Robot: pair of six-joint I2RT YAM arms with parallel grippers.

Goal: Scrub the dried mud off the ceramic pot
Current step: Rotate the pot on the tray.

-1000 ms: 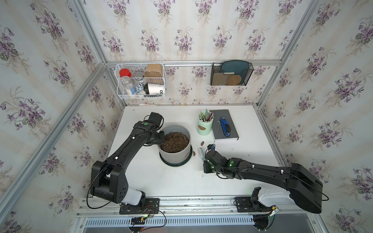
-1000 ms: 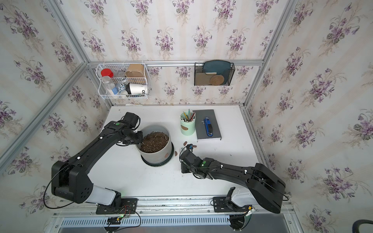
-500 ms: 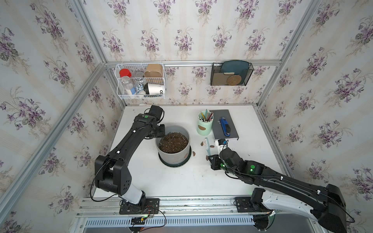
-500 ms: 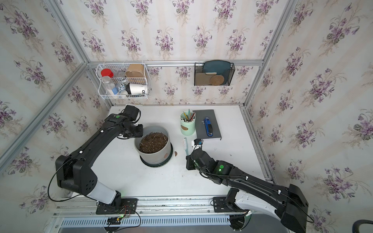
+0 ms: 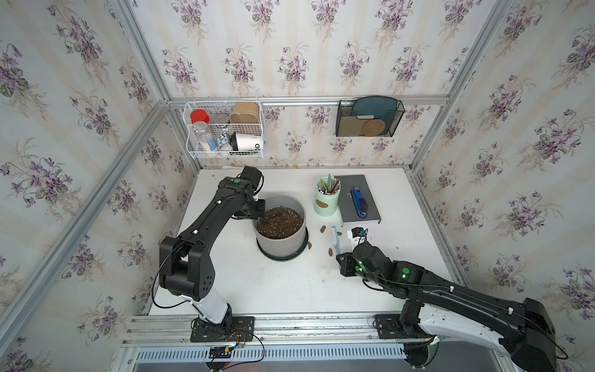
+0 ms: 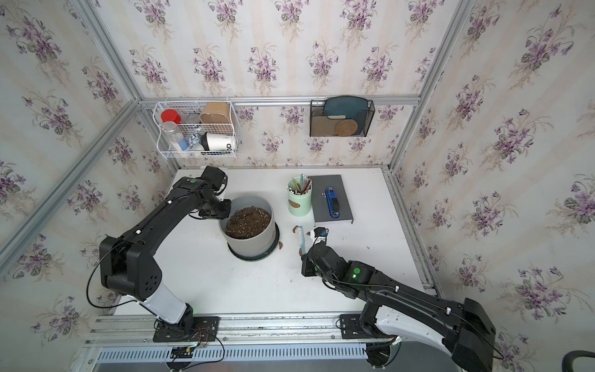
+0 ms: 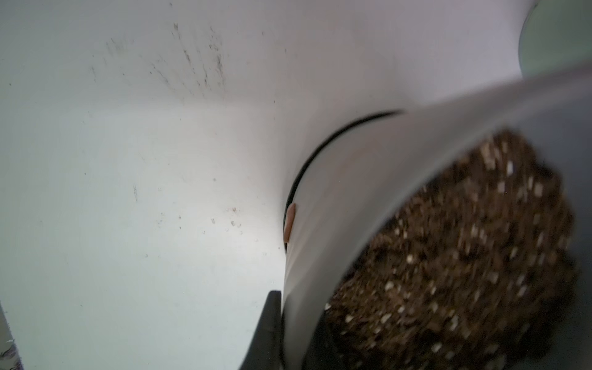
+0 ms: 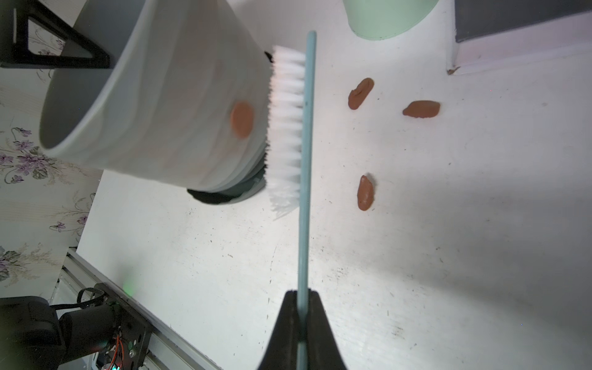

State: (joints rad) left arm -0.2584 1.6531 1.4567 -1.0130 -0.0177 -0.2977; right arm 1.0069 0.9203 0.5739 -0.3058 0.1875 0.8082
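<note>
Likely heavy and smooth, the ceramic pot (image 5: 280,240) seems best steadied at its rim, where the left end effector (image 5: 257,210) pinches; the right end effector (image 8: 301,299) clamps the brush (image 8: 305,166)

This is a robotics lab cell dressed as a corner of a home. Bare aluminium framing (image 5: 306,100) holds panels of violet-flowered wallpaper (image 5: 289,48) around a white tabletop (image 5: 289,290). Two black robot arms (image 5: 206,225) are bolted to a slotted metal rail (image 5: 322,325) at its front edge. Household props furnish it: a white wire basket (image 5: 225,154) of containers, a black mesh holder (image 5: 367,134), a mint-green pencil cup (image 5: 326,207), a grey notebook (image 5: 347,206) and a ceramic pot (image 5: 280,246) of soil.
</note>
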